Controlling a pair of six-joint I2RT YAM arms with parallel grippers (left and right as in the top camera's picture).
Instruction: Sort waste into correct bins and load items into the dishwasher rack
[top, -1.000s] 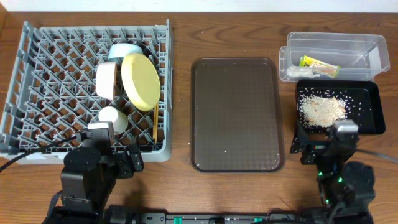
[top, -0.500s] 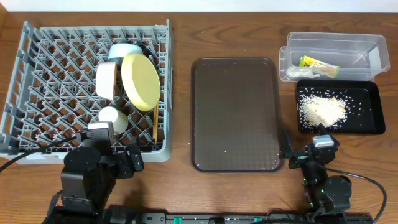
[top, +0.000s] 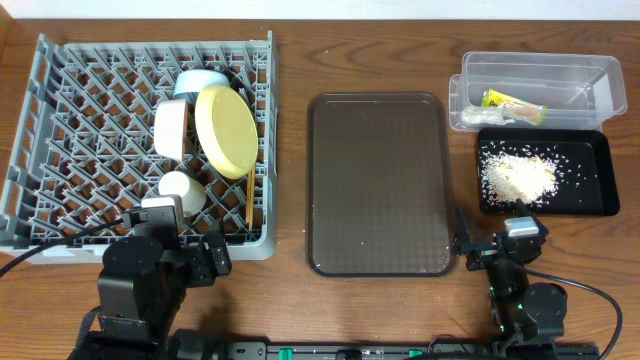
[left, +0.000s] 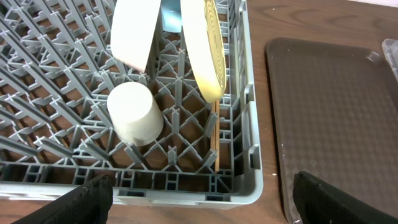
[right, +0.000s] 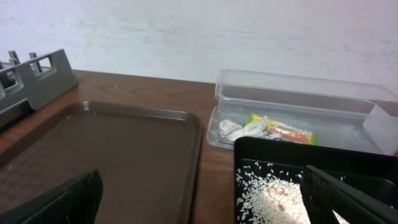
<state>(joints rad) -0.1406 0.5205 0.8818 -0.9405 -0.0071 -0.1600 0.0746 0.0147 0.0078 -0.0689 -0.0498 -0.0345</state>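
Fingers (left: 87, 198) apart, empty, both sides: left gripper (left: 202, 198) just short of white cup (left: 135, 113), right gripper (right: 205, 199) just short of black tray (right: 280, 148)

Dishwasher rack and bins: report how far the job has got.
Done: yellow plate, white bowl, light blue bowl, cup and chopsticks sit in the rack; the wrapper lies in the clear tub, the rice in the black tray. In hand: nothing; left gripper and right gripper are open and empty. Left: seemingly nothing; the brown tray holds only specks.
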